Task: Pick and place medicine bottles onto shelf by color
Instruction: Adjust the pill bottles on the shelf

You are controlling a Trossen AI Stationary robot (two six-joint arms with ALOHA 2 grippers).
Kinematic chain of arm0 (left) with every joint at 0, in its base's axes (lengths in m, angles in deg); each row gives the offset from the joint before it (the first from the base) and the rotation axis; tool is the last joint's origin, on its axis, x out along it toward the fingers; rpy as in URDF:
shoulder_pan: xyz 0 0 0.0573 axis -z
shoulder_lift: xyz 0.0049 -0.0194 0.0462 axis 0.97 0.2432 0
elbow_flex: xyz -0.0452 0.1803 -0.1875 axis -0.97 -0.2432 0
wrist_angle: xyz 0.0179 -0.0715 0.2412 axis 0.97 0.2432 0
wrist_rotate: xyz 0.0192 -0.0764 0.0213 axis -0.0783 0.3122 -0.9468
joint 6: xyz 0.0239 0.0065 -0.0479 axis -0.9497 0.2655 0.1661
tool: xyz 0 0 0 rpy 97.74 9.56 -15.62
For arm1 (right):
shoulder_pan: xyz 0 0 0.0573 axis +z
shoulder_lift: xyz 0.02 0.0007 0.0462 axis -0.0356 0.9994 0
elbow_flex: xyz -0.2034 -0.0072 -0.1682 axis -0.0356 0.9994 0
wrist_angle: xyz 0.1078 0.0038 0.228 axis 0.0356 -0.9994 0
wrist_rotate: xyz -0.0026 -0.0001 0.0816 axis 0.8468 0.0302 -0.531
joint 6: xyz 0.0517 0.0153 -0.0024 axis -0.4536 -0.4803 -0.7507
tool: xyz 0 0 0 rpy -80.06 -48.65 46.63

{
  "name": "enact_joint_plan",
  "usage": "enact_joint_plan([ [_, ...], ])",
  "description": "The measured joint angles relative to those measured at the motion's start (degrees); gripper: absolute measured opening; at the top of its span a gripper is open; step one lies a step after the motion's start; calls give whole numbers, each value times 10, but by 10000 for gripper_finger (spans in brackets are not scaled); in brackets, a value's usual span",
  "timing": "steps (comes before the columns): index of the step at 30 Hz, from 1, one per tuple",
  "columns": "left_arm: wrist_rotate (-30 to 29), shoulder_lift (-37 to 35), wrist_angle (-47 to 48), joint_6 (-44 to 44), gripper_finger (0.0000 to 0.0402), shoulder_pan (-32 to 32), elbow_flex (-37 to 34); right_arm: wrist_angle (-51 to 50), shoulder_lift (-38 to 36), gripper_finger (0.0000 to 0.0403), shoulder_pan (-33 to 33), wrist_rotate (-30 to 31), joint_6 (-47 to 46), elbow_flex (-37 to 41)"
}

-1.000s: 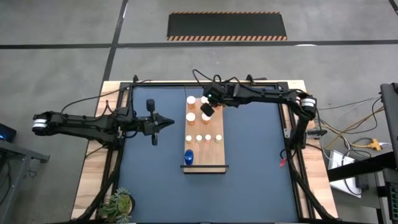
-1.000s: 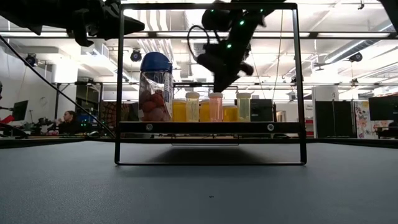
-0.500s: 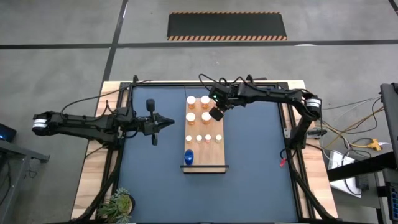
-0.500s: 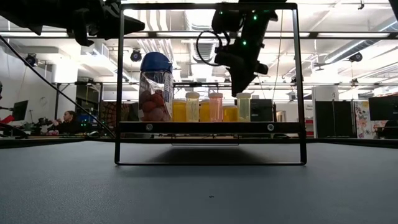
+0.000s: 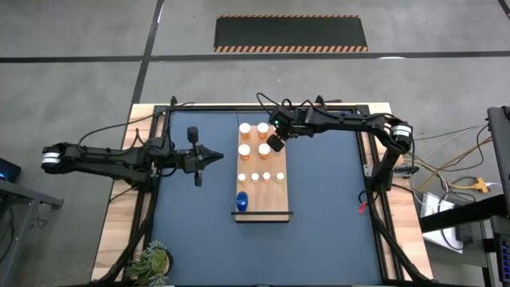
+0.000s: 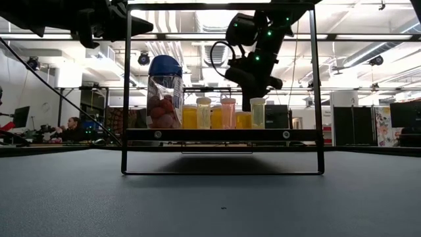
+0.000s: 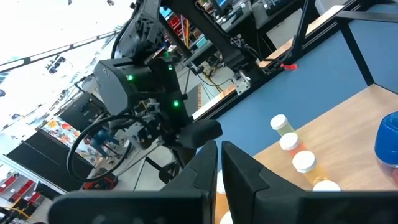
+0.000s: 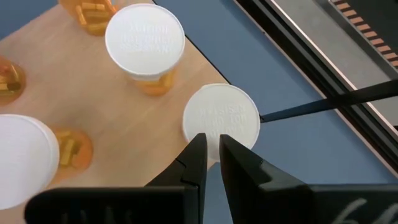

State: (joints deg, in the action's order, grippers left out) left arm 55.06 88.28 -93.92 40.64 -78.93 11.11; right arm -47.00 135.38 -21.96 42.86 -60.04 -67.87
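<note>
The right gripper (image 5: 275, 143) was seen poised above the shelf (image 5: 280, 199), near its far right corner, with its fingers (image 8: 193, 163) drawn almost together and nothing held between them. Directly beyond the fingertips in the right wrist view lay the white cap of a large orange bottle (image 8: 221, 118) standing at the shelf's edge, so the gripper hung just above that bottle and apart from it. A second large capped bottle (image 8: 145, 41) stood just beside it, farther along the board.

The bottles appeared to have been sorted into groups. Five large orange bottles (image 5: 245, 128) were clustered at the far end of the shelf, a row of small white-capped bottles (image 5: 255, 177) was set across its middle, and the blue bottle (image 5: 242, 201) was kept alone at the near end, by the dark edge. That spacing was judged to be deliberate, one size to each zone. With the narrow fingers empty over an upright bottle, the placing of that bottle was judged to be done, though this could not be confirmed.

The left gripper (image 5: 217, 157) waited off the shelf's left side, above the dark table (image 5: 327, 223), its fingers (image 7: 211, 171) pressed shut and empty, pointed toward the shelf. No bottles were seen on the table away from the shelf, so the sorting seemed close to finished.
</note>
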Motion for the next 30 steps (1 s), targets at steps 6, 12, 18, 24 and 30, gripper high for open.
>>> enact_joint_plan([
  [6,0,0,-1,0,6,0,0,5,0,38,0,0,6,0],
  [12,0,0,-1,0,6,0,0,1,0,38,0,-1,11,-3],
  [18,0,0,-2,0,6,0,0,-4,-1,38,3,-7,28,-27],
  [24,0,0,-2,0,6,0,0,-6,-1,38,20,-154,36,-37],
  [30,0,1,-1,1,6,0,-1,-38,1,38,39,-176,23,-35],
])
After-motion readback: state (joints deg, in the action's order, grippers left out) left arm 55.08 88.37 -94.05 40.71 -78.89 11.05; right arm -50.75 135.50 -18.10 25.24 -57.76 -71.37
